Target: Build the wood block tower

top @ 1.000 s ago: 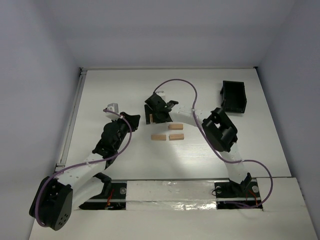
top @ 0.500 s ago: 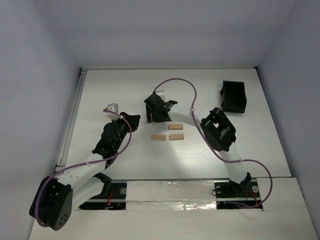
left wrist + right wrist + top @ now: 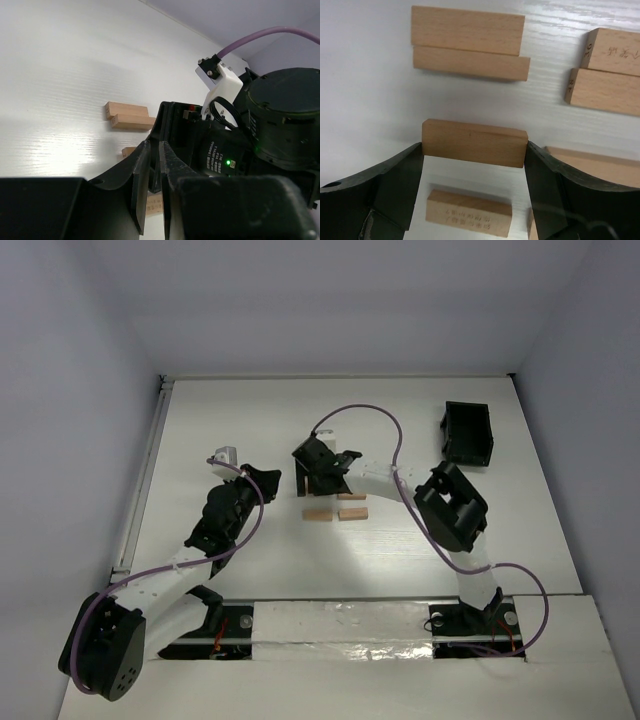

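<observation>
Right pincer [image 3: 474, 152] narrowed | clamps wood block [image 3: 470, 140] by its ends

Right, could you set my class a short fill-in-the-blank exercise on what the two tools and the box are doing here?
1. The right tool is closed on one wooden block, gripping it by its two short ___.
2. The left tool has its fingers almost together and holds ___.
3. The small box near the far right corner of the table is coloured ___.

Missing words: ends; nothing; black.
</observation>
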You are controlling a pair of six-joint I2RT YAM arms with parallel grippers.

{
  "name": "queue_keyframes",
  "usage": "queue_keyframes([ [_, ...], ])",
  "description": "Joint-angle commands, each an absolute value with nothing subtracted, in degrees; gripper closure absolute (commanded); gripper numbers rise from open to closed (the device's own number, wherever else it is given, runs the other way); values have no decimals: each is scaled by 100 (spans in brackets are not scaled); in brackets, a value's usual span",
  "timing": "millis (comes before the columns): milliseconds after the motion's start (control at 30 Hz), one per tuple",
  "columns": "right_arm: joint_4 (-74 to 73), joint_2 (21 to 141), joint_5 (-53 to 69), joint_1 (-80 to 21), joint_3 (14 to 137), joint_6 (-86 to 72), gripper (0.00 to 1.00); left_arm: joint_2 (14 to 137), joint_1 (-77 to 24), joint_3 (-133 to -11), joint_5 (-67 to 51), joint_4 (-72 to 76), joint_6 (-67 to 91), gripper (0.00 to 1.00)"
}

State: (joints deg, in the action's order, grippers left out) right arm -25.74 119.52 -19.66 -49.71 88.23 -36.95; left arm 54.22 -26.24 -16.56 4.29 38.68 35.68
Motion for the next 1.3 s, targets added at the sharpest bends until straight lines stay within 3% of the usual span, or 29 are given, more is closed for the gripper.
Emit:
queue_keyframes([
  [0,-2426,11619,-2039,-5142,8702,-3946,27,5388,-2602,-1881,308,4113,3577,89],
  [1267,-2575,12120,-2443,-5194,8991,-3832,18,5519,-2602,-1898,220,4175,3551,88],
])
